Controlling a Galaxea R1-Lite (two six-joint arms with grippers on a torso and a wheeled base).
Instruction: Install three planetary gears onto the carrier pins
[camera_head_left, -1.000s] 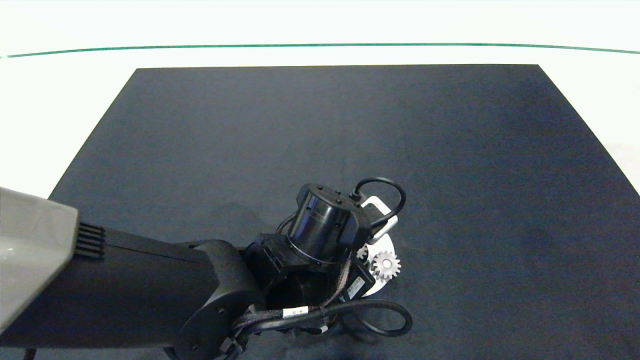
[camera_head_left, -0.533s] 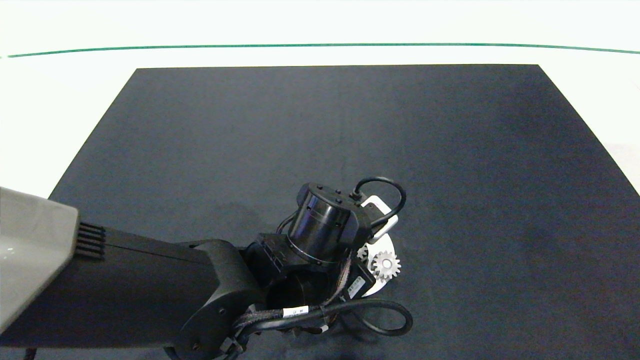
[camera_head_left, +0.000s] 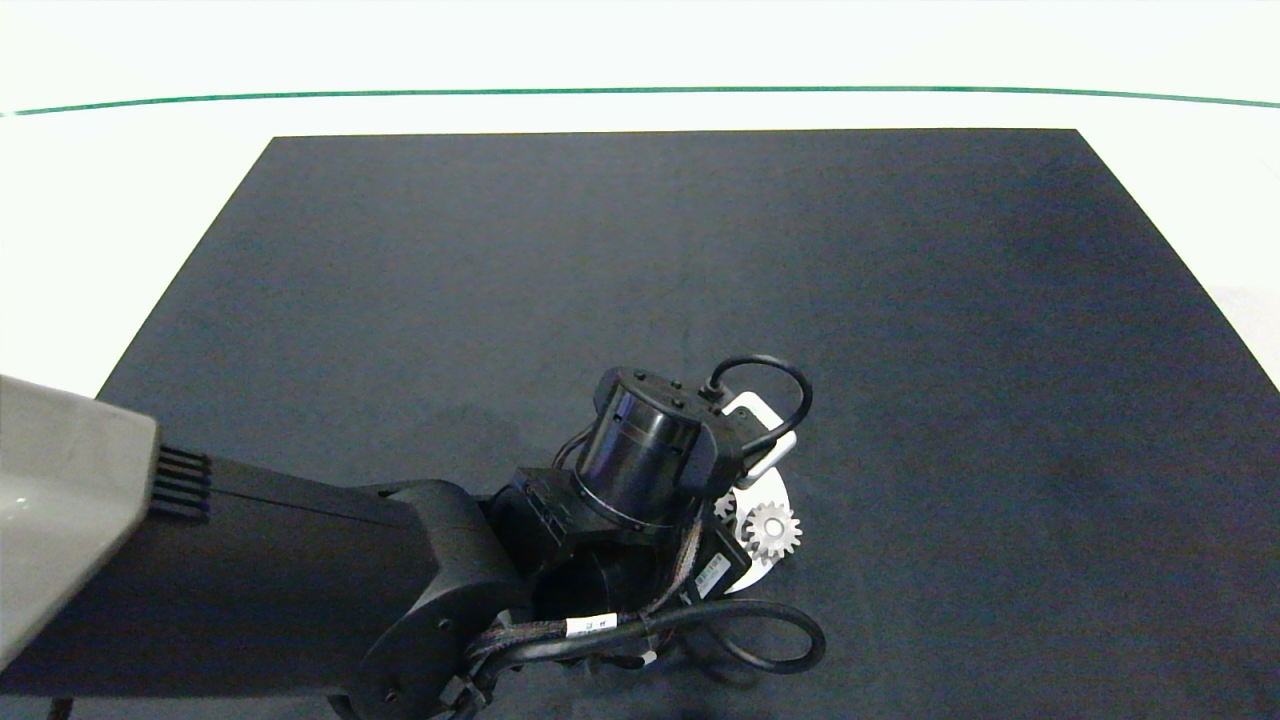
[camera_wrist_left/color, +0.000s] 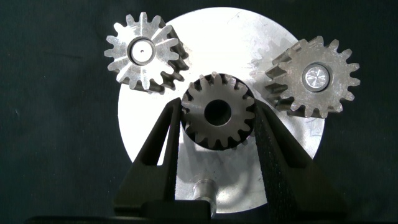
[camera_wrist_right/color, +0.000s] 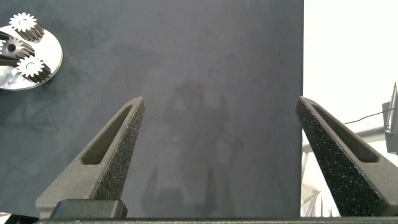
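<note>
Left gripper pinches the third gear above the white disc near the mat's front edge — two gears already on pins — while the right gripper hangs spread, well apart.

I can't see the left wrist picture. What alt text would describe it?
The left gripper holds a third gear over the middle of the white disc, off the one bare pin. Two gears already sit on pins, one on each side.
</note>
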